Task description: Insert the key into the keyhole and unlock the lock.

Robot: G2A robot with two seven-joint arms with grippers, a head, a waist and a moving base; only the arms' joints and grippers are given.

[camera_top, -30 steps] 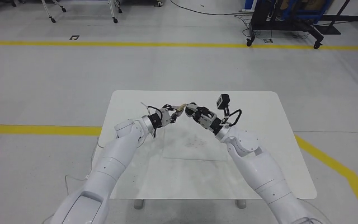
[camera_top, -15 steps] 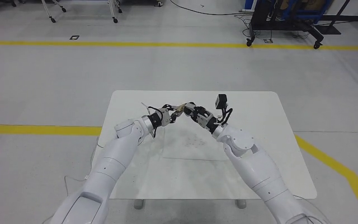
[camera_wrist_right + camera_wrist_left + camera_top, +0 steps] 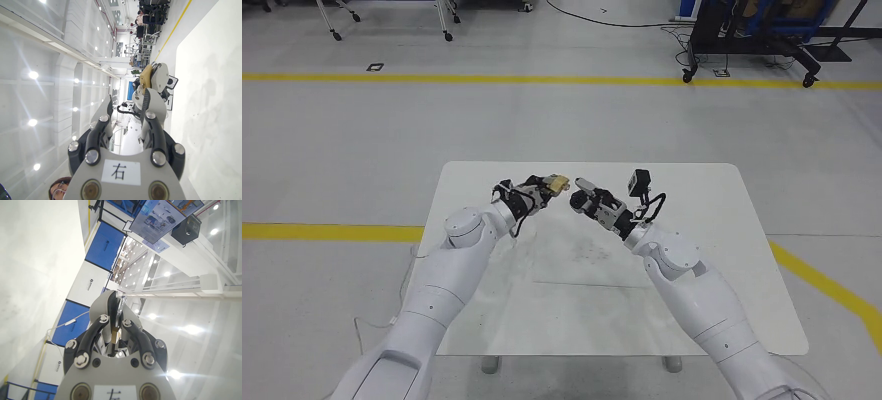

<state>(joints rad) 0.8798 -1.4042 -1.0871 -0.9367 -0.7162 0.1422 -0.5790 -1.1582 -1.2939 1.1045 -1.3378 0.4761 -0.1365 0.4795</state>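
A white table (image 3: 702,200) stands on a grey floor (image 3: 362,130) crossed by yellow lines. Above the table's far middle, my left fingers (image 3: 538,186) (image 3: 100,308) are clamped tight on the brass lock (image 3: 556,184) (image 3: 114,335) (image 3: 145,75), holding it off the table. A silver metal part (image 3: 140,89) shows against the brass body, too small for me to identify. My right fingers (image 3: 582,190) (image 3: 153,102) hang just right of the lock, spread wide with nothing between them, apart from it.
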